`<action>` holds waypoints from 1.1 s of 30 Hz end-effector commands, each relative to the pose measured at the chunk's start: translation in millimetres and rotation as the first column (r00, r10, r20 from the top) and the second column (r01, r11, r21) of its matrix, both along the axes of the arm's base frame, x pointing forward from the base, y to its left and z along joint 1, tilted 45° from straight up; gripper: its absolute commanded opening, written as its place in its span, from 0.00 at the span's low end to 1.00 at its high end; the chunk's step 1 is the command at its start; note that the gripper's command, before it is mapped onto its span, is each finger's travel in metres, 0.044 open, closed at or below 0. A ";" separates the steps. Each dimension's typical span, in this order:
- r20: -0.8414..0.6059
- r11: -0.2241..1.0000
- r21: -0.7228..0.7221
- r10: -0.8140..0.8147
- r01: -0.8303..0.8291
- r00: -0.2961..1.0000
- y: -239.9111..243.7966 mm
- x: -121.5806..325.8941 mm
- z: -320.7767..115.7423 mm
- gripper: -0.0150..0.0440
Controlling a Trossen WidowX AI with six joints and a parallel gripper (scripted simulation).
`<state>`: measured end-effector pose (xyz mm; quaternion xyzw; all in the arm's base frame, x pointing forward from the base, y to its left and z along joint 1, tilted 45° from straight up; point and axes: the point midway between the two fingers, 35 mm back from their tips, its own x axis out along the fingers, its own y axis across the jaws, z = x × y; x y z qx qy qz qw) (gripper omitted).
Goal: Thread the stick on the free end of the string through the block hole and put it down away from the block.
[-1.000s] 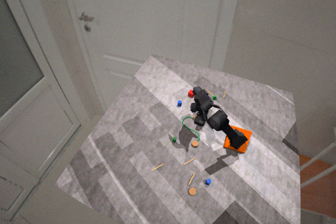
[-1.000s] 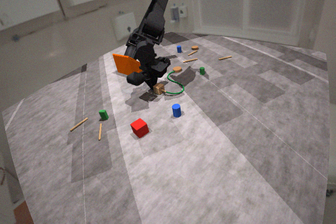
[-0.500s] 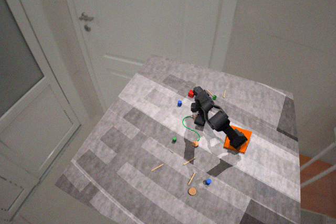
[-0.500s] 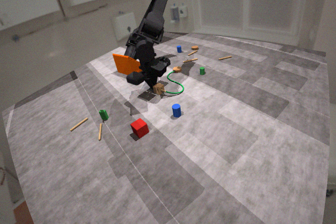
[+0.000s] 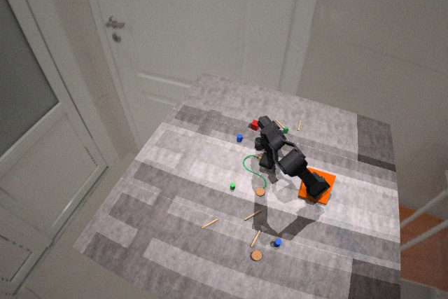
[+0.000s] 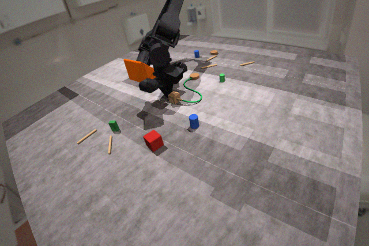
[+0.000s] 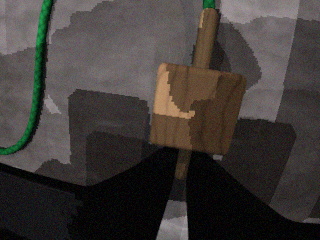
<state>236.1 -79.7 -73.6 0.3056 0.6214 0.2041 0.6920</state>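
The wooden block (image 6: 174, 97) (image 7: 200, 110) sits on the table. The stick (image 7: 205, 40) runs through its hole: the end with the green string (image 6: 199, 95) (image 7: 40, 75) sticks out on one side, and the tip shows on the other side, at the fingers. My gripper (image 7: 183, 152) is shut on that tip, close against the block. In the top view the arm hides most of the block. The string (image 5: 253, 170) curves back to its round wooden button (image 5: 260, 191) (image 6: 194, 75).
A red cube (image 5: 254, 124) (image 6: 153, 140) and a blue cylinder (image 5: 239, 138) (image 6: 194, 121) stand near the block. A green cylinder (image 5: 232, 185) (image 6: 222, 78) stands beyond the string. Loose sticks, a second button (image 5: 256, 255) and other small objects lie farther off.
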 end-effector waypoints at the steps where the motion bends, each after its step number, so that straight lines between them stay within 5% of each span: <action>1: -0.002 1.000 0.001 -0.003 0.003 1.000 1.4 -4.3 -0.3 0.25; 33: -0.001 1.000 0.020 -0.003 0.003 1.000 6.2 -40.4 -2.3 0.25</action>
